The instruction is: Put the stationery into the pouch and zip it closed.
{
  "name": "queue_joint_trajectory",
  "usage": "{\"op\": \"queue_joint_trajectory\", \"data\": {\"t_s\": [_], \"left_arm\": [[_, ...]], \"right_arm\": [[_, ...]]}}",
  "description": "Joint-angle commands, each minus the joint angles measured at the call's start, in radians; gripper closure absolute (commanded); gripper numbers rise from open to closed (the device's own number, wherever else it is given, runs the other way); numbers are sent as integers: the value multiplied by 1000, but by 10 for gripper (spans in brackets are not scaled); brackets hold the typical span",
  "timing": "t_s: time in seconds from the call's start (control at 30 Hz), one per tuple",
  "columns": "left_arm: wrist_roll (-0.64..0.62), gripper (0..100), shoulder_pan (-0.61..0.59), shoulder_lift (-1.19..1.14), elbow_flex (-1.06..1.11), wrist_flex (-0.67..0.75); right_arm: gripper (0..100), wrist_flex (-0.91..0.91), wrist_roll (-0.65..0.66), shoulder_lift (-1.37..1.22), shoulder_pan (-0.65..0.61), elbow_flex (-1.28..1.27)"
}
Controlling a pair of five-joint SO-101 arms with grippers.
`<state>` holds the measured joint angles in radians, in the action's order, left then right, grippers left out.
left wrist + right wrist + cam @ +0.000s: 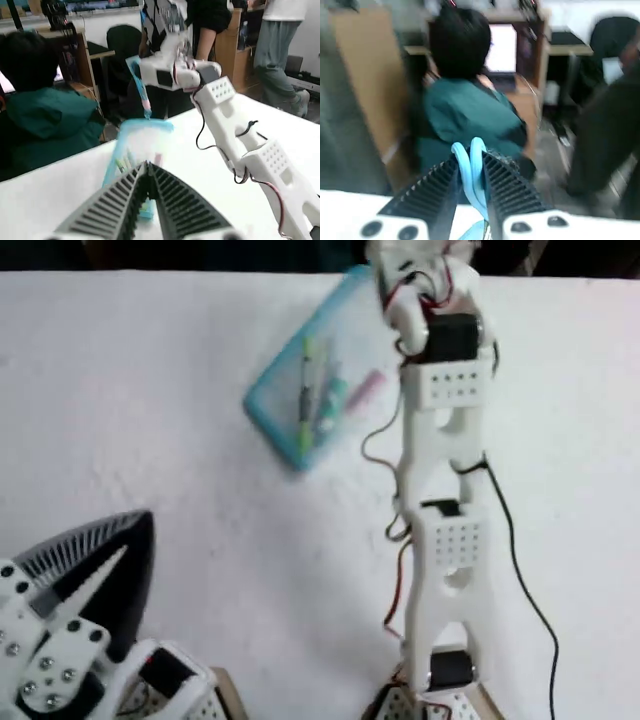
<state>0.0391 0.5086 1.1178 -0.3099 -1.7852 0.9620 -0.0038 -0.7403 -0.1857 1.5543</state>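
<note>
High view: the pouch (272, 418), pens (306, 400) inside, lies slantwise at the counter's (150, 390) far edge, one end by the right hand (398, 285); the left hand (132, 538) is well apart. Left wrist view: the left hand is closed and empty, with the pouch ahead. Right wrist view: the right hand pinches the pouch's blue edge.

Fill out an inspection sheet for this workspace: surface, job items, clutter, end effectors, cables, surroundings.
Surface: white table.
Job's things: blue see-through pouch toward the table's far edge; pens and a pink item inside it; zip state cannot be told.
Clutter: nothing seen.
End effectors: right end effector shut on the pouch's light blue edge; left end effector shut, holding nothing, at the near side.
Cables: black cable trails over the table beside the right arm.
Surroundings: desks, a lit screen and a dark chair beyond the table.
</note>
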Motion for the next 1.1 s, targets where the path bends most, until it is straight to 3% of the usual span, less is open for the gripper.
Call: {"op": "queue_joint_trajectory", "data": {"t_s": [0.0,0.23,0.47,0.83,1.07], "left_arm": [[0,976,-4,-21,17,17],[6,975,-4,-21,54,23],[0,822,-7,-19,138,44],[8,744,-245,-19,267,101],[2,736,-255,-19,319,104]], "right_arm": [[983,-2,11,162,-88,18],[983,1,11,352,-246,9],[983,7,92,453,-349,9],[983,96,89,499,-360,18],[983,176,87,553,-363,18]]}}
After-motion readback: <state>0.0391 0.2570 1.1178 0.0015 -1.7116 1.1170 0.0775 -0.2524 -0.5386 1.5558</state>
